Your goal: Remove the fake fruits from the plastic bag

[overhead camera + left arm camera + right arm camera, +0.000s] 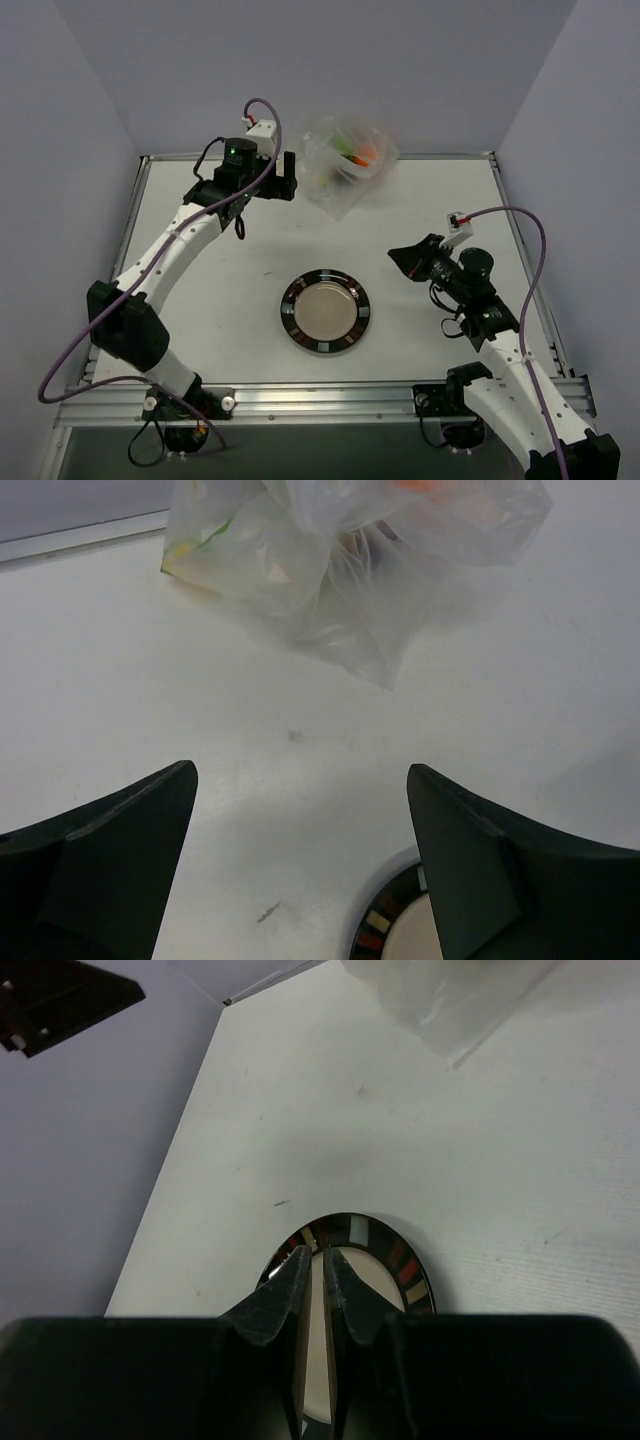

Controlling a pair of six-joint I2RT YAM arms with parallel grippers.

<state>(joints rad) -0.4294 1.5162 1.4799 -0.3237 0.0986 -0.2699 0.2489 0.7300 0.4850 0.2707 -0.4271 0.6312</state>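
No legible text, brand, number or sign. Yellow-green patch at edge of clear wrinkly plastic bag (345,190), beyond round dark-rimmed plate (290,310): too blurred to read.

Top camera looks down over the whole table (230,270); 2 low wrist cameras both catch plate (400,1257) and plastic bag (340,590)

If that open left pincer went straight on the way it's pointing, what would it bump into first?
Most likely the plastic bag, lying straight ahead of the left pincer across the table. If the pincer tilts downward, it could touch the table first; depth is unclear.
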